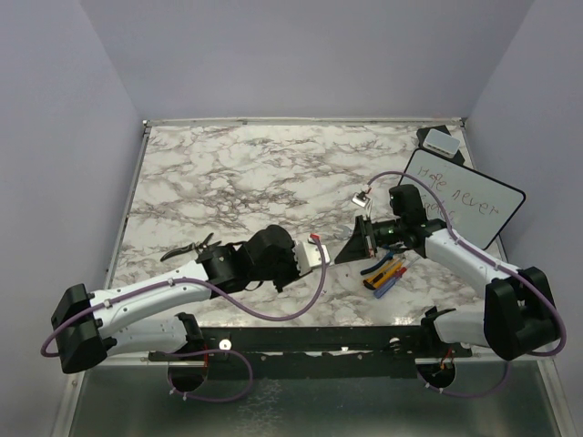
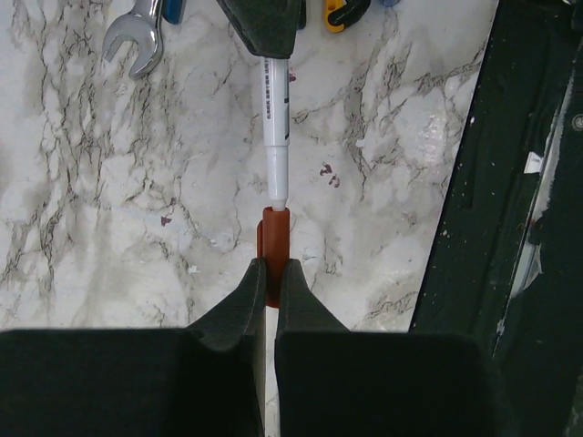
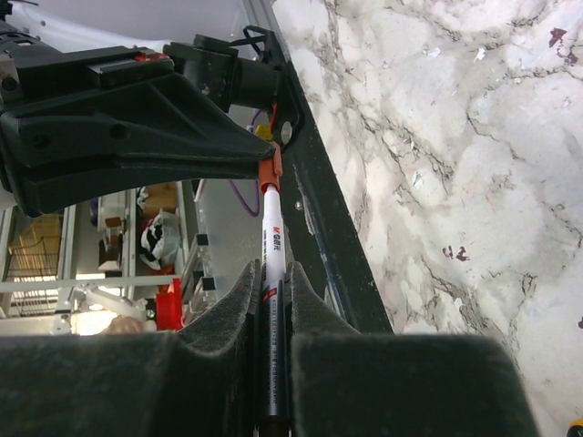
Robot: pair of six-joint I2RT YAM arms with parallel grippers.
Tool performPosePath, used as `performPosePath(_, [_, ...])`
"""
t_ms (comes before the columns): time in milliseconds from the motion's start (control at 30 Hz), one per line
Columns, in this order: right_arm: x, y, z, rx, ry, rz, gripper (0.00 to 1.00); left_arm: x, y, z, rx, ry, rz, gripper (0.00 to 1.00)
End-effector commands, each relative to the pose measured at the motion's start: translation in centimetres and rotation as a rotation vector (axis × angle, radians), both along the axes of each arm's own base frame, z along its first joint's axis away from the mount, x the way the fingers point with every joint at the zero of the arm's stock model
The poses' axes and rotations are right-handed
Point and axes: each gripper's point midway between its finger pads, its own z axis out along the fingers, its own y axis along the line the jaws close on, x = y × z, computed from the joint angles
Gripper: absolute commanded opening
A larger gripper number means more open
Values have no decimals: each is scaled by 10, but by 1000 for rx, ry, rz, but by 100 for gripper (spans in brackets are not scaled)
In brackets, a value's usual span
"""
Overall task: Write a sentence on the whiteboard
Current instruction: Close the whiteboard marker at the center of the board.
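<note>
While the marker (image 2: 276,127) is stretched between both arms over the near middle of the worktop (image 1: 237,173), its red cap (image 2: 274,232) is pinched in the closed left gripper (image 2: 271,273) and its barrel is clamped in the closed right gripper (image 3: 271,278). Opposite ends are gripped, it is judged, so that cap and barrel can be worked along one line; the neck is seen at the cap's mouth, and whether uncapping or capping is in hand cannot be told. The whiteboard (image 1: 474,196) is laid askew at the right edge, towards the far corner, well apart from the marker, with dark handwriting on it. Hand tools (image 1: 387,271) are scattered beside the right arm.
</note>
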Motion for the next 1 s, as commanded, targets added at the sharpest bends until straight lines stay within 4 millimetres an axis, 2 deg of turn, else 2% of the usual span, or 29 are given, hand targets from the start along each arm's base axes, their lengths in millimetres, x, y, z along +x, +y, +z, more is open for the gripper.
performPosePath(0, [-2, 4, 14, 47, -25, 42, 1, -10, -8, 18, -75, -4, -50, 0])
performPosePath(233, [-9, 7, 19, 75, -22, 75, 1, -11, -11, 21, -85, -2, -59, 0])
performPosePath(600, [-16, 15, 11, 59, -5, 81, 1, -5, -20, 36, -168, -4, -8, 0])
performPosePath(967, [-32, 39, 0, 63, 7, 145, 1, 0, -27, 49, -249, -2, 42, 0])
